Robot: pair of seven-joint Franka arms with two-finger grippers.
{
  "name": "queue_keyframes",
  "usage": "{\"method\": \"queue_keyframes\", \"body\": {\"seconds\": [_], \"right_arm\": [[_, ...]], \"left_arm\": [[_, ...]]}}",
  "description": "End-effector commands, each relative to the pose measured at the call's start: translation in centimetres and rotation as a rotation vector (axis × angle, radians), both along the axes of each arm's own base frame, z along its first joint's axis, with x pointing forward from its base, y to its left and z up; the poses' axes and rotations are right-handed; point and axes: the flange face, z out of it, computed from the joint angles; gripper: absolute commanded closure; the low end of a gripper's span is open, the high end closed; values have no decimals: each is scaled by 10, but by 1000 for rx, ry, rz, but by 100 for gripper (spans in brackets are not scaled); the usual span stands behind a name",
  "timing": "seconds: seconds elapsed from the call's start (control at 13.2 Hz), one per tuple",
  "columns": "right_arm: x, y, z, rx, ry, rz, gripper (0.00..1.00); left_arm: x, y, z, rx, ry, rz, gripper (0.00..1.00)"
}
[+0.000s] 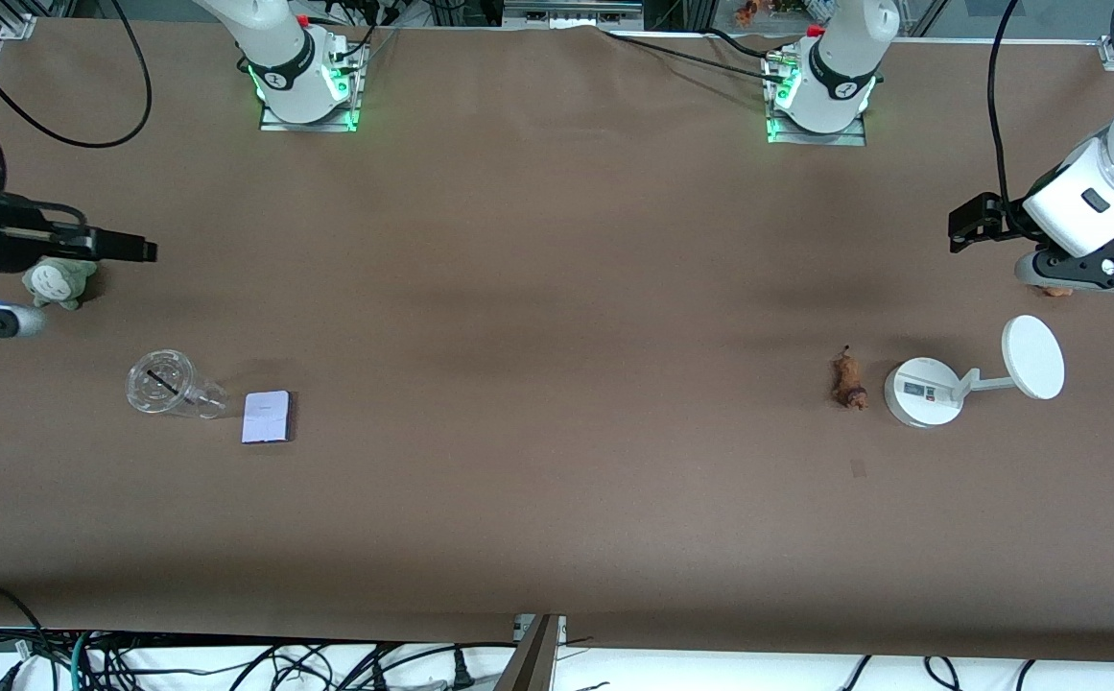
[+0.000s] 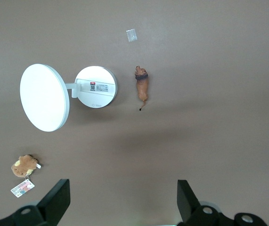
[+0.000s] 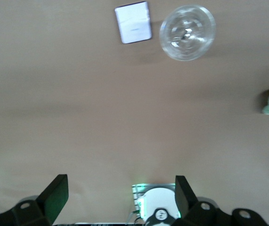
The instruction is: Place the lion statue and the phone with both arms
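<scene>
so far nothing is held: the left gripper hangs wide open over the table's left-arm end, the right gripper wide open over the right-arm end. the lion statue, small, slim and knobbly, lies just beside a smooth white stand and is best pinched across its body. the phone, flat and hard, lies beside a clear plastic cup and should be gripped by its purple edges.
</scene>
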Motion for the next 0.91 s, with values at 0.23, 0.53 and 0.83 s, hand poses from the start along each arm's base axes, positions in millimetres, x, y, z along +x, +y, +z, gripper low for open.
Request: {"method": "queue_keyframes", "body": {"seconds": [0.23, 0.53, 0.83], "right_arm": [[-61, -20, 8, -32, -213, 80, 0], [-65, -18, 21, -35, -227, 82, 0], [-63, -14, 19, -37, -224, 89, 0]], "left_arm": [[-2, 0, 7, -22, 0, 5, 0], [-2, 0, 8, -22, -2, 5, 0], [-2, 0, 7, -22, 1, 5, 0]]}}
